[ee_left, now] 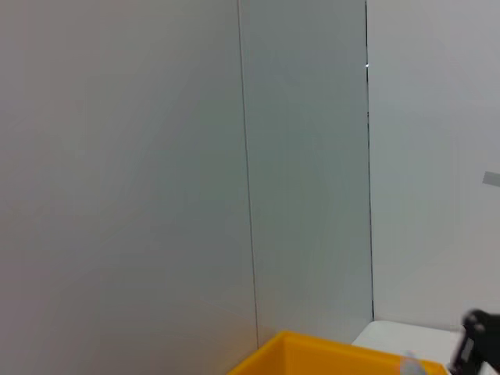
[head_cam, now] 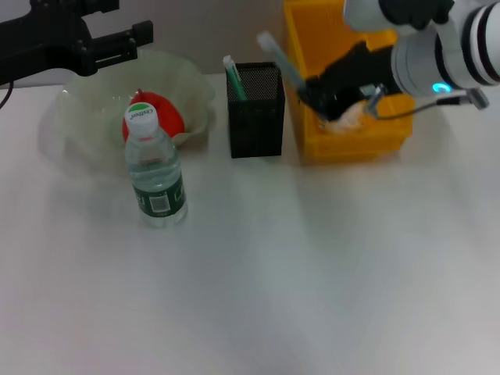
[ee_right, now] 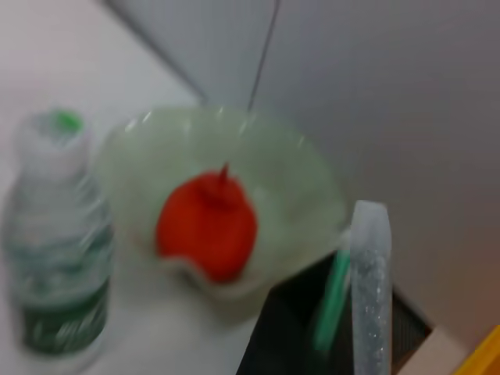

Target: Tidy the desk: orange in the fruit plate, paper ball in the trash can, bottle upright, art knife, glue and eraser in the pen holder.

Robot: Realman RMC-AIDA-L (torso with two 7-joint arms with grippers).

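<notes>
1. Left gripper (head_cam: 144, 35): black, raised over the desk's far-left corner, above the rim of the fruit plate; fingers open.
2. Fruit plate (head_cam: 195, 86): pale, translucent, wavy-edged, near the far edge on the left; orange (head_cam: 160, 113) inside, red-orange with a small stem, seen more plainly in the right wrist view (ee_right: 207, 226).
3. Bottle (head_cam: 156, 176): clear plastic, standing upright just in front of the fruit plate, white cap with a green patch and small lettering too fine to read, dark green label with a white barcode panel.
4. Pen holder (head_cam: 255, 113): black mesh, square, near the middle of the far edge; green stick (head_cam: 234, 78) upright inside at its left corner.
5. Trash can (head_cam: 355, 137): yellow, right of the pen holder, toward the far-right corner.
6. Right gripper (head_cam: 344, 105): black fingers reaching down into the trash can, closed around a pale translucent tool; the paper ball (head_cam: 348, 117), a crumpled white wad, lies loose low inside the yellow walls.
</notes>
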